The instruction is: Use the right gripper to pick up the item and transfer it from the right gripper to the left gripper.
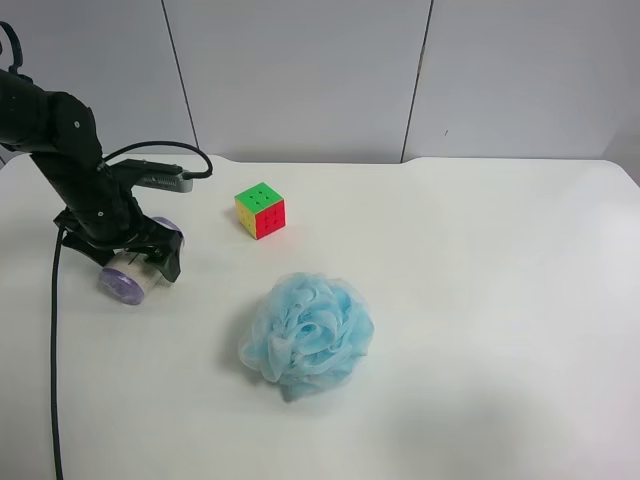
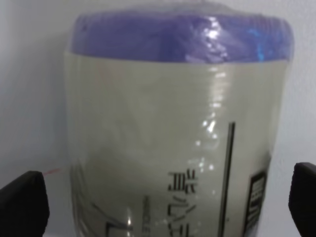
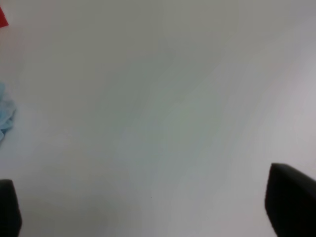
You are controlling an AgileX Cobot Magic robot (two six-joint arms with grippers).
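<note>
Where the left hand (image 2: 158, 197) gapes, the item (image 2: 177, 123) sits between its fingers

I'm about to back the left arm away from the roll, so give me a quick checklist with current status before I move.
1. Left gripper open around the item: ok, its fingers stand apart from the roll's sides.
2. Item down on the table: ok, it lies on its side under the gripper.
3. Item fully free of the fingers: ok, there is a gap on both sides.
4. Right gripper open and holding nothing: ok, only bare table shows between its fingers.
5. Cube and bath pouf apart from the left arm: ok.
</note>
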